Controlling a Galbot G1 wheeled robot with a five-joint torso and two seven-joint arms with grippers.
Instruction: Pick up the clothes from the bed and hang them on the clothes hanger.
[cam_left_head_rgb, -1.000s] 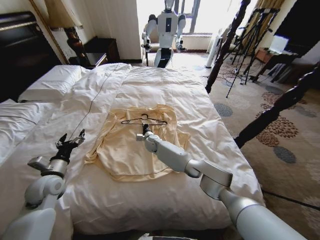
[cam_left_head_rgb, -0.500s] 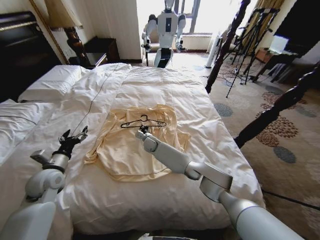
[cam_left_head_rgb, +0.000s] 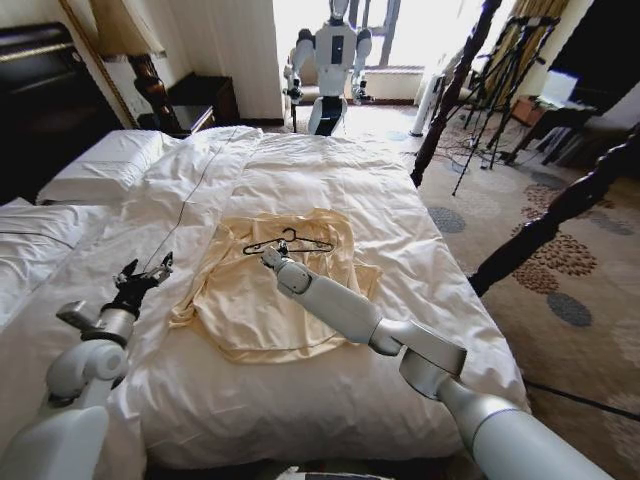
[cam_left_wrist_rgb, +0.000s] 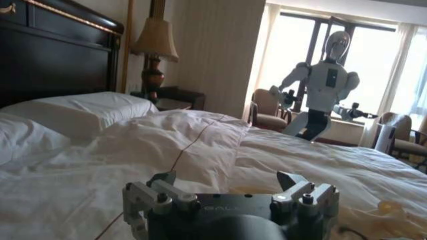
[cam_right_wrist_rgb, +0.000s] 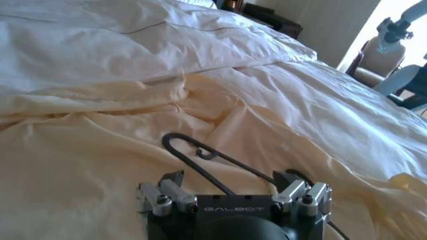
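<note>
Reaching across the white quilted bed (cam_left_head_rgb: 330, 170), the right gripper (cam_left_head_rgb: 266, 256) hovers with fingers spread over the thin black clothes hanger (cam_left_head_rgb: 288, 243) lying on the pale yellow clothes (cam_left_head_rgb: 270, 300); the left gripper (cam_left_head_rgb: 143, 274) waits, released, beside them.

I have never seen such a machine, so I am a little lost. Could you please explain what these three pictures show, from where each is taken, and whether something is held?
This is a wheeled robot with two arms; each arm ends in a gripper. The wide picture comes from a camera on its head, looking down at the bed. The other two come from cameras on its wrists, so each shows its own gripper at the bottom.

On the white duvet lies a pale yellow shirt, spread flat, and on its upper part lies a thin black hanger.

The right gripper reaches over the shirt to the hanger; its jaws are open, with the hanger's wire between them, so nothing is gripped. The left gripper hovers open above the duvet, left of the shirt, holding nothing.
</note>
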